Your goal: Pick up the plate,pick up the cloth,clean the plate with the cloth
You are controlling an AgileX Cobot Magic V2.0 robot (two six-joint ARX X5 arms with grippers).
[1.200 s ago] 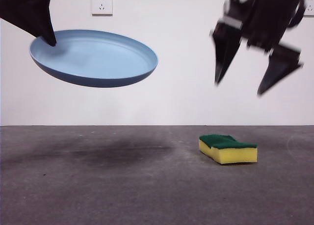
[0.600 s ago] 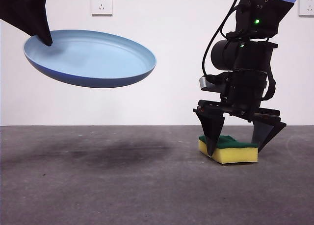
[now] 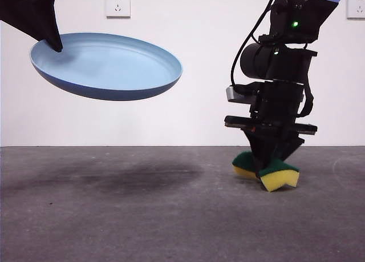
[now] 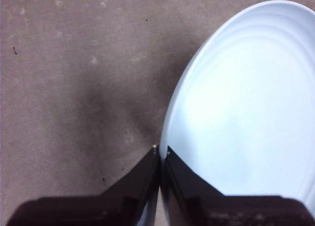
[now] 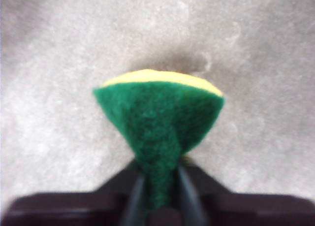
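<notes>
The light blue plate (image 3: 108, 65) hangs tilted in the air at the upper left of the front view. My left gripper (image 3: 54, 44) is shut on its rim; the left wrist view shows the jaws pinching the plate (image 4: 246, 113) edge at my left gripper (image 4: 161, 154). The cloth is a yellow sponge with a green top (image 3: 274, 173). My right gripper (image 3: 267, 166) is shut on it at the table surface on the right, squeezing it so it buckles. The right wrist view shows the pinched green layer of the sponge (image 5: 157, 117) in my right gripper (image 5: 160, 186).
The grey table (image 3: 142, 216) spreads across the front view, with the plate's shadow at the left. A white wall with a socket (image 3: 118, 4) stands behind.
My right gripper came down over the sponge and shut on it, squeezing it so its ends fold up. The plate stayed held aloft at the left.
</notes>
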